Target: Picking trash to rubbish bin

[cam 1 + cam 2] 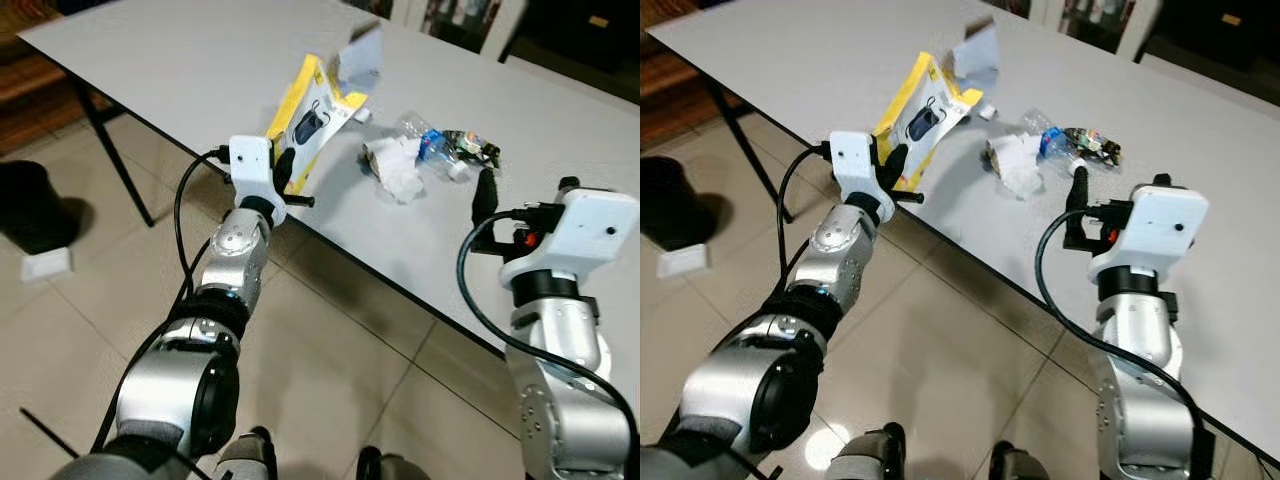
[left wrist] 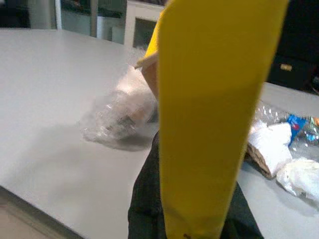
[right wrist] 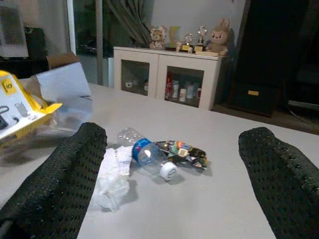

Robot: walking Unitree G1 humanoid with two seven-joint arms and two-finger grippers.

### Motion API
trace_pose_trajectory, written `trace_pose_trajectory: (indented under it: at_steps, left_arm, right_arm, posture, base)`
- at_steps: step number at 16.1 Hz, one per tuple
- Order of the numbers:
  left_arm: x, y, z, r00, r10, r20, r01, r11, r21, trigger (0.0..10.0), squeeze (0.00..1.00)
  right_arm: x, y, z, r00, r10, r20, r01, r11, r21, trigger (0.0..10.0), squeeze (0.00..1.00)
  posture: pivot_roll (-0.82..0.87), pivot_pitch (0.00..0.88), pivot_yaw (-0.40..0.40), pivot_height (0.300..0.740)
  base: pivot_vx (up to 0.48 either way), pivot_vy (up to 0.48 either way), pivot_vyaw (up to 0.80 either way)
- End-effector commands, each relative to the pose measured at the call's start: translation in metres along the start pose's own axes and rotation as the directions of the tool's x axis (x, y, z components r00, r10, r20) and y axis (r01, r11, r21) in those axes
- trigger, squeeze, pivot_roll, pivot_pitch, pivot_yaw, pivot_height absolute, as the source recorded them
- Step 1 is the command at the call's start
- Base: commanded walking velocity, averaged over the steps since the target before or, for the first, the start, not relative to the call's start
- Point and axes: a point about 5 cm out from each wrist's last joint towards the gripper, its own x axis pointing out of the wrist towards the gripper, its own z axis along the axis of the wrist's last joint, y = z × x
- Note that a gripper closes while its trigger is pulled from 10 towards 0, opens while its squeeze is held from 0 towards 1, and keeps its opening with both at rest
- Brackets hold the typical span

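Packaging (image 1: 315,115), yellow, clamped upright in left end effector (image 1: 283,172) at table (image 1: 180,60) edge.

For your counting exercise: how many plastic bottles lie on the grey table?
1. The crushed plastic bottle lies on the table beside the white tissue, ahead of the open right hand. More may be hidden behind the yellow package.
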Motion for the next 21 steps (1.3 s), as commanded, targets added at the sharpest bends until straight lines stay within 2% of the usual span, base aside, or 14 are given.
trace_pose_trajectory:
  at_steps: [1, 5, 6, 7, 9, 11, 13, 14, 17, 18, 20, 21]
  left_arm:
    - [-0.001, -0.005, 0.0, 1.0, -0.018, -0.004, 0.018, 1.0, 0.007, 0.0, 0.0]
    - [-0.017, -0.017, 0.0, 0.998, -0.067, 0.019, 0.066, 0.997, 0.026, 0.0, 0.0]
    - [-0.021, -0.019, 0.002, 0.996, -0.086, 0.034, 0.084, 0.995, 0.059, 0.0, 0.0]
    - [-0.024, -0.02, 0.01, 0.991, -0.109, 0.082, 0.098, 0.987, 0.129, 0.0, 0.0]
    - [-0.027, -0.028, 0.036, 0.959, -0.186, 0.216, 0.123, 0.954, 0.275, 0.0, 0.0]
    - [-0.026, -0.03, 0.049, 0.951, -0.181, 0.251, 0.107, 0.953, 0.284, 0.0, 0.0]
    - [-0.025, -0.034, 0.071, 0.926, -0.181, 0.331, 0.078, 0.95, 0.303, 0.0, 0.0]
    - [-0.024, -0.034, 0.074, 0.924, -0.181, 0.337, 0.076, 0.95, 0.302, 0.0, 0.0]
    - [-0.026, -0.018, 0.04, 0.98, -0.098, 0.176, 0.051, 0.966, 0.252, 0.0, 0.0]
    - [-0.03, -0.009, 0.025, 0.993, -0.053, 0.105, 0.027, 0.973, 0.23, 1.3, 0.0]
    - [-0.036, -0.003, 0.016, 0.997, -0.03, 0.07, 0.014, 0.974, 0.225, 1.8, 0.0]
    - [-0.038, -0.002, 0.012, 0.999, -0.02, 0.05, 0.008, 0.976, 0.219, 2.5, 0.0]
  right_arm:
    - [0.0, 0.0, 0.0, 1.0, -0.01, 0.012, 0.01, 1.0, -0.002, 10.0, 0.0]
    - [0.002, 0.002, -0.004, 1.0, -0.005, 0.02, 0.005, 1.0, 0.013, 10.0, 0.0]
    - [0.002, 0.002, -0.004, 1.0, -0.005, 0.022, 0.005, 1.0, 0.014, 10.0, 0.0]
    - [0.003, 0.002, -0.005, 1.0, -0.006, 0.024, 0.005, 1.0, 0.013, 10.0, 0.0]
    - [0.004, 0.001, -0.004, 0.999, -0.006, 0.031, 0.005, 1.0, 0.011, 10.0, 0.0]
    - [0.004, 0.001, -0.005, 0.999, -0.006, 0.034, 0.006, 1.0, 0.011, 10.0, 0.0]
    - [0.005, 0.002, -0.004, 0.999, -0.003, 0.038, 0.002, 1.0, 0.011, 10.0, 0.0]
    - [0.005, 0.003, -0.004, 0.999, -0.002, 0.039, 0.001, 1.0, 0.012, 10.0, 0.0]
    - [0.005, 0.004, -0.006, 0.999, 0.003, 0.036, -0.003, 1.0, 0.013, 10.0, 0.0]
    - [0.005, 0.004, -0.006, 0.999, 0.003, 0.033, -0.003, 1.0, 0.014, 10.0, 0.0]
    - [0.003, 0.003, -0.008, 1.0, 0.003, 0.02, -0.004, 1.0, 0.016, 10.0, 0.0]
    - [0.002, 0.003, -0.011, 1.0, 0.006, 0.005, -0.006, 1.0, 0.019, 10.0, 0.0]
  posture:
    - [0.11, 0.104, -0.019, 0.74]
    - [0.14, 0.099, -0.018, 0.74]
    - [0.15, 0.096, -0.019, 0.74]
    - [0.15, 0.096, -0.021, 0.74]
    - [0.15, 0.095, -0.024, 0.74]
    - [0.15, 0.093, -0.024, 0.74]
    - [0.15, 0.093, -0.026, 0.74]
    - [0.15, 0.094, -0.027, 0.74]
    - [0.15, 0.094, -0.026, 0.74]
    - [0.15, 0.099, -0.028, 0.74]
    - [0.15, 0.103, -0.031, 0.74]
    - [0.15, 0.103, -0.031, 0.74]
  base:
    - [0.0, 0.0, 0.0]
    - [0.0, 0.0, 0.0]
    - [0.0, 0.0, 0.0]
    - [0.0, 0.0, 0.0]
    - [0.0, 0.0, 0.0]
    - [0.0, 0.0, 0.0]
    - [0.0, 0.0, 0.0]
    - [0.0, 0.0, 0.0]
    - [0.0, 0.0, 0.0]
    - [0.0, 0.0, 0.0]
    - [0.0, 0.0, 0.0]
    - [0.0, 0.0, 0.0]
